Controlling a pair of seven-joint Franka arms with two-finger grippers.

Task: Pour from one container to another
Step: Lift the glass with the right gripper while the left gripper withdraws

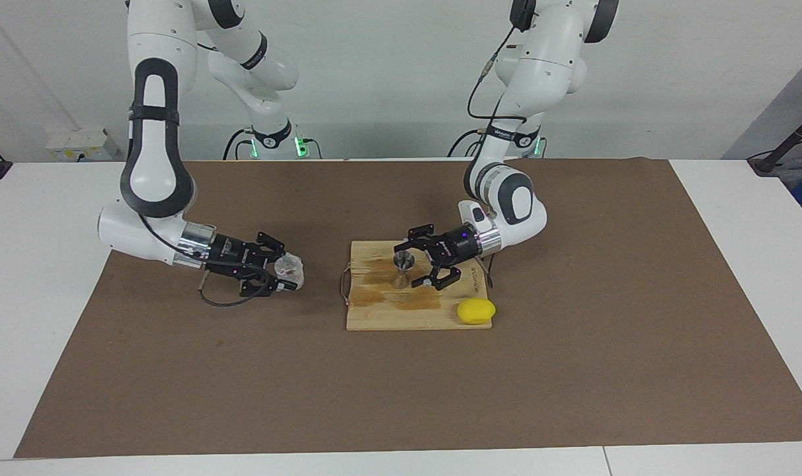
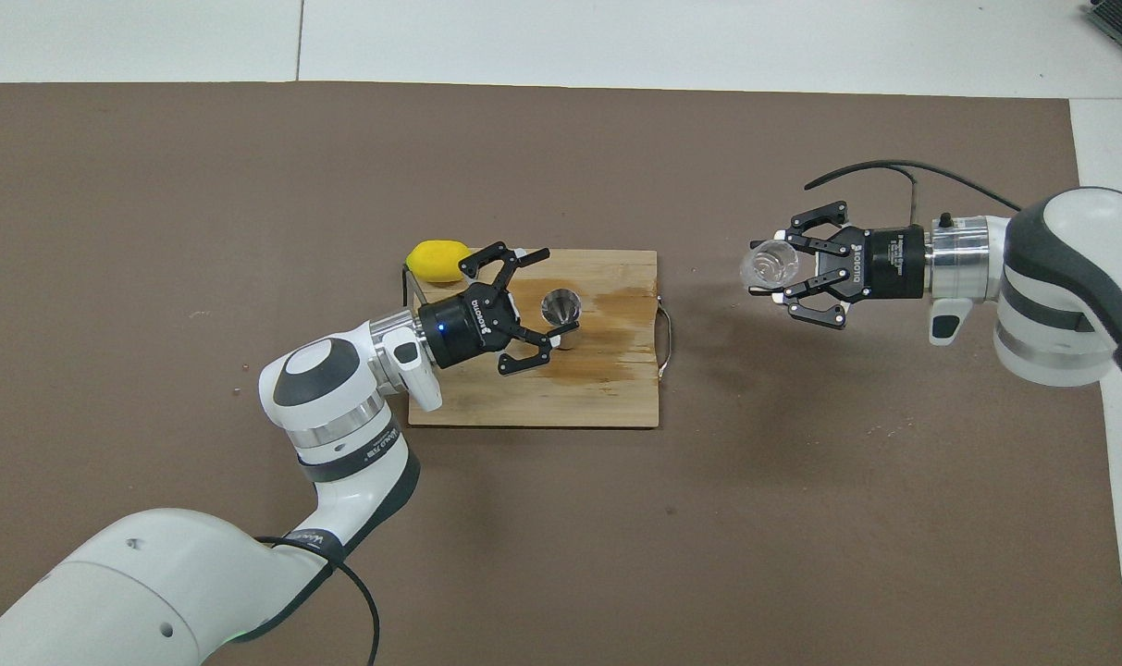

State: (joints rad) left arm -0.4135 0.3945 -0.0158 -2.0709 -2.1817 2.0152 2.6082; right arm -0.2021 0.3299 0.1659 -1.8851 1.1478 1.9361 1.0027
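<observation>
My right tool (image 1: 288,272) was clamped tight on the clear glass cup (image 1: 289,266), carrying it in the air over the brown mat (image 1: 572,370) toward the right arm's end of the bench (image 1: 37,218), well apart from the board. Cup was roughly upright, mouth pointing up; from overhead I saw straight into its round body (image 2: 770,265) at the tip of the tool (image 2: 771,276). Couldn't tell if anything was in it. My left tool (image 1: 415,266) was spread wide, fingers apart, low over the wooden cutting board (image 1: 387,314), w/ the steel jigger (image 1: 401,268) standing upright just off the fingertips and not gripped. In the overhead view the jigger's open top cone (image 2: 561,306) sat between the two spread fingers of that tool (image 2: 544,298), no contact that I could make out. Board lay on the mat abt mid-bench, darker wet-looking stains (image 2: 616,328) on the wood around and beside the jigger, metal loop handle (image 2: 665,340) on the edge facing the right arm's end. A yellow lemon (image 1: 476,311) rested at the board's corner toward the left arm's end, farther from the robots than the jigger, touching the board's edge; seen from above, the lemon (image 2: 437,260) was partly covered by the left tool's links.
</observation>
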